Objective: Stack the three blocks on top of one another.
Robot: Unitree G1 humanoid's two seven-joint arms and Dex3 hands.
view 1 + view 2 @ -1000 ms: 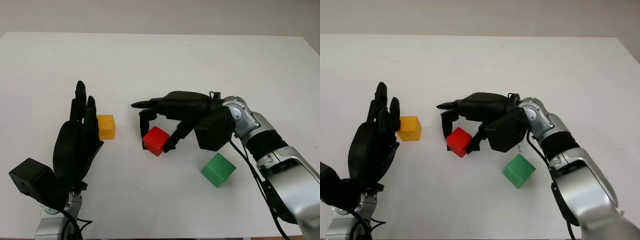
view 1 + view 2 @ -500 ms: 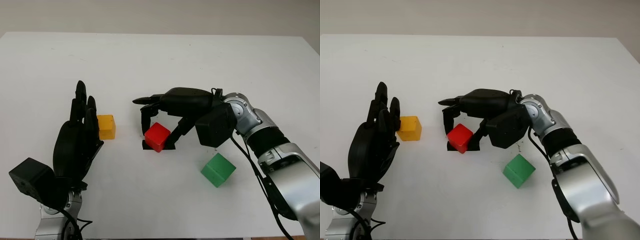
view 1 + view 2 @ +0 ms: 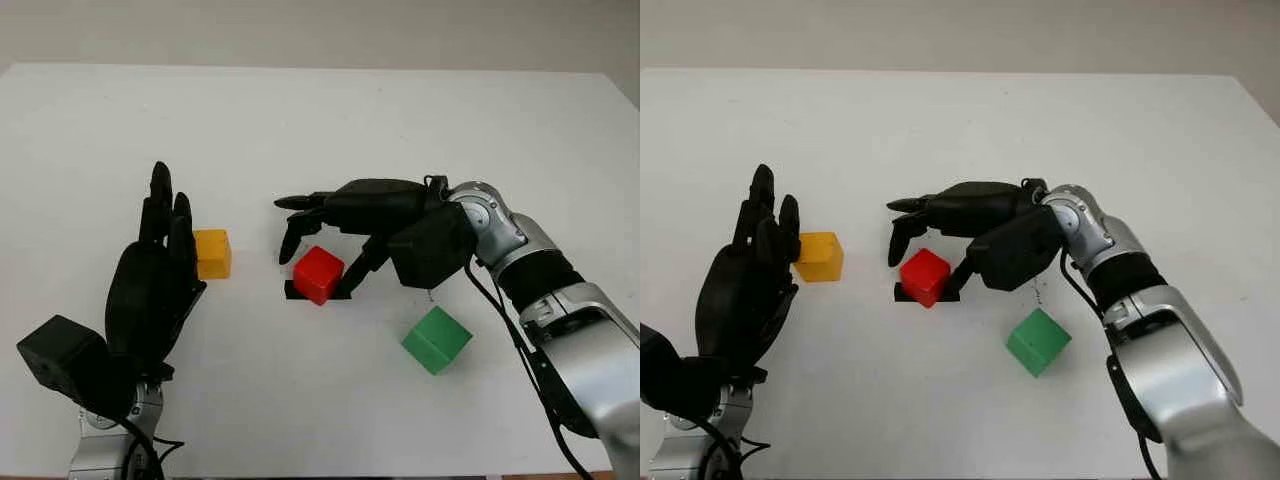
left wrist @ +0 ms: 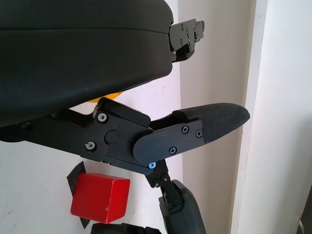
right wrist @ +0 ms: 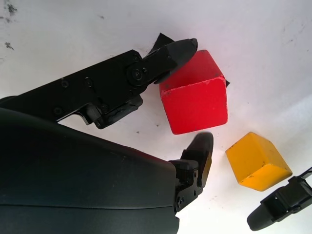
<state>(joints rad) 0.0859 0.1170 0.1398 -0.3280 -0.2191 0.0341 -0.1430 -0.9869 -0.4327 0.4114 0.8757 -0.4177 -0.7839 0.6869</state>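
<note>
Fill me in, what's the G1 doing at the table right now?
Stacking job, nothing stacked yet. The right hand is arched over the red cube block, fingers either side of it; the block sits on a small black mark on the white table. The yellow cube block and green cube block sit apart. The left hand is open beside the yellow one.

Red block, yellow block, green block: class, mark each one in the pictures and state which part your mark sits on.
red block (image 3: 319,273), left eye view, top face.
yellow block (image 3: 211,254), left eye view, front face.
green block (image 3: 1038,341), right eye view, top face.
</note>
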